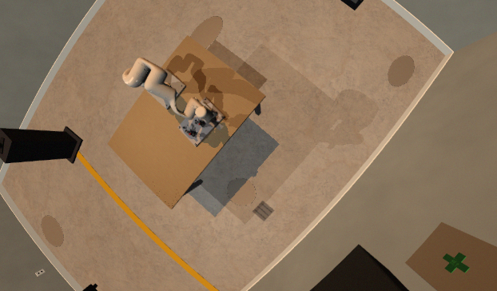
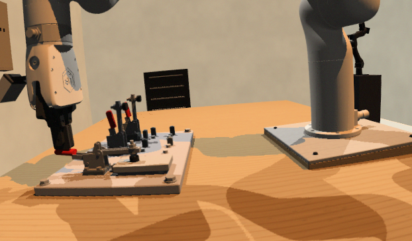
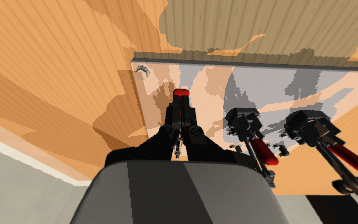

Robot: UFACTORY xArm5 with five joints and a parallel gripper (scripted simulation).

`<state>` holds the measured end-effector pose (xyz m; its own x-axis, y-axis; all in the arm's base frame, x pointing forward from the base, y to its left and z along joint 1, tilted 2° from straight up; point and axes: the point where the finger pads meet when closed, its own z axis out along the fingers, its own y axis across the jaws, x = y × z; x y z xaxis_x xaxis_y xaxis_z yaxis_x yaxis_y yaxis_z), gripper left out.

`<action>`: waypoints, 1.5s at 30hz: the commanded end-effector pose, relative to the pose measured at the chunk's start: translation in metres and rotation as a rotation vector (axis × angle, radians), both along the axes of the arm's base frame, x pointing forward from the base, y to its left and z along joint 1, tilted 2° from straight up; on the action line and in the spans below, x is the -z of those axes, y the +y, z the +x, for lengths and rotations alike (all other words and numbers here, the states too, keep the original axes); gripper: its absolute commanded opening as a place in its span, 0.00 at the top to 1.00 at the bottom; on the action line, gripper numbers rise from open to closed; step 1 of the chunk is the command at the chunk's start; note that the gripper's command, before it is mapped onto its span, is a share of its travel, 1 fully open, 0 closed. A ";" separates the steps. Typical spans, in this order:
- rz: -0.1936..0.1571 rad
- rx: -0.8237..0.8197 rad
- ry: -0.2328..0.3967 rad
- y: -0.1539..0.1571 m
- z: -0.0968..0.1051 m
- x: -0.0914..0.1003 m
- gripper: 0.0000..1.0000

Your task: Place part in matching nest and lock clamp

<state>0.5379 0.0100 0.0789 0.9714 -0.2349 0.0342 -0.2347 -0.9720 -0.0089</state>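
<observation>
While you read the exterior view, note each item below.

Gripper: one; its fingers are pressed together with nothing between them, tips resting on the red handle of the near clamp.
Clamps: you count three. The near clamp lies flat, its bar over the part. The two far clamps stand raised, red grips up, at 12 o'clock from the near one.
Part: one flat slab, in the nearest nest, at 3 o'clock from the near clamp.
Fixture plate: one, on the table.
Arm base plate: one, at 3 o'clock from the fixture, well apart.
Wrist view: you see the closed fingers over the red handle tip.
</observation>
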 end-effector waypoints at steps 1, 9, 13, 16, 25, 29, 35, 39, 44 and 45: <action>0.000 0.000 -0.004 0.000 0.001 -0.002 1.00; 0.000 0.000 -0.004 0.000 0.001 -0.001 1.00; 0.000 0.000 -0.004 0.000 0.001 0.000 1.00; 0.000 0.000 -0.004 0.000 0.001 0.000 1.00; 0.000 0.000 -0.004 0.000 0.001 0.000 1.00; 0.000 0.000 -0.004 0.000 0.001 0.001 1.00; 0.000 0.000 -0.004 0.000 0.002 0.002 1.00; 0.000 0.000 -0.004 0.000 0.002 0.002 1.00; 0.000 0.000 -0.004 0.000 0.002 0.002 1.00; 0.000 0.000 -0.004 0.000 0.002 0.002 1.00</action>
